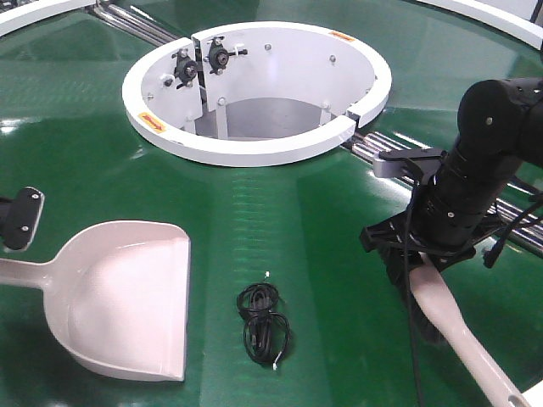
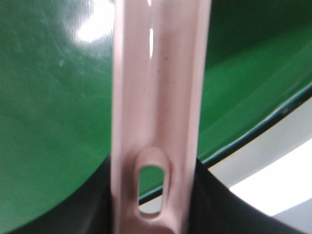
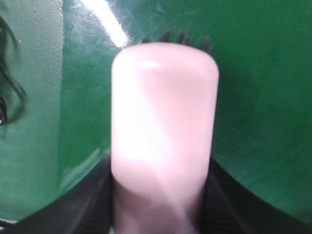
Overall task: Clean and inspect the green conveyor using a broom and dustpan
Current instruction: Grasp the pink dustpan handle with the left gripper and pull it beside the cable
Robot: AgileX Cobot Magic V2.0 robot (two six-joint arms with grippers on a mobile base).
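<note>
The dustpan (image 1: 127,297) lies flat on the green conveyor (image 1: 280,212) toward its near left edge, with the mouth facing right and the handle running off to the left. In the left wrist view the left hand (image 2: 153,212) is closed around that handle just above the hang hole. The right hand (image 3: 161,204) grips the broom (image 1: 462,326) by its flat back at the near right. The tapered handle trails toward the near right corner and dark bristles peek out past the far end. Both tools look like thin, light, stiff plastic with a glossy skin. They should lift easily, but they could twist or slide in a grip, so a hold across the flat, ribbed sections seems the safest. A small tangle of black cord (image 1: 265,322) sits on the conveyor between the two tools, just right of the dustpan's mouth. It looks soft and limp and is likely to snag in the bristles rather than roll. The conveyor is open between the tools and toward the near edge. Farther back, the white hub ring (image 1: 254,148) and the metal rollers (image 1: 382,148) limit any sweep that way.
</note>
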